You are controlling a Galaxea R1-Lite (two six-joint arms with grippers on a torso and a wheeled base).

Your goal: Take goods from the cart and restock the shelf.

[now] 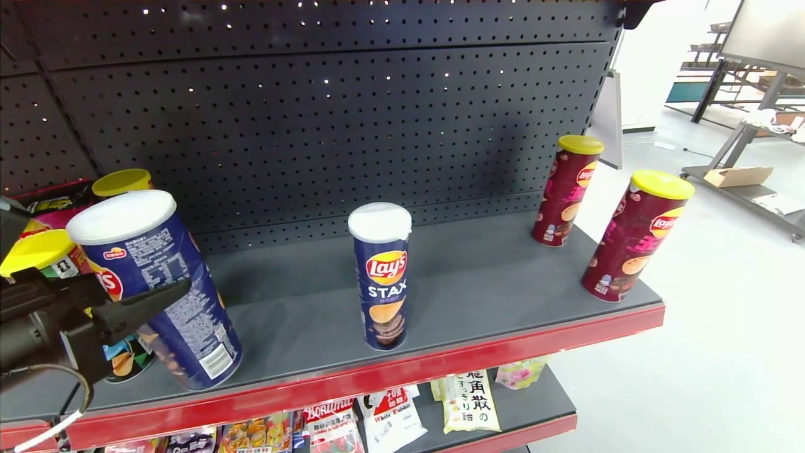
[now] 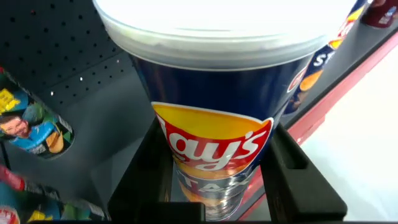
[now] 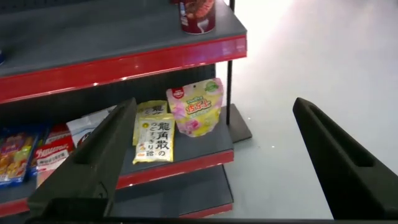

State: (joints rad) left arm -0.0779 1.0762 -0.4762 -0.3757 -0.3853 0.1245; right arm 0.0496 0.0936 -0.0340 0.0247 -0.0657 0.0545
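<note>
One blue cardboard crisp tube with a white plastic lid (image 1: 144, 251) is clamped, tilted, in the left pincer (image 2: 217, 186), well left of the upright blue tube (image 1: 381, 277) standing on the grey metal shelf deck (image 1: 478, 283). Placing is in hand: next, straighten, lower, release. Open deck lies left of the upright tube, but the red front lip (image 1: 503, 346) is close. Below, the right pincer (image 3: 213, 106) gapes wide, holding nothing

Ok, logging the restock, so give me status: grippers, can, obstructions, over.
Left gripper shut on blue can, tilted at the shelf's left end. Right gripper open, empty. Yellow-lidded cans close behind it; second blue can stands apart.
</note>
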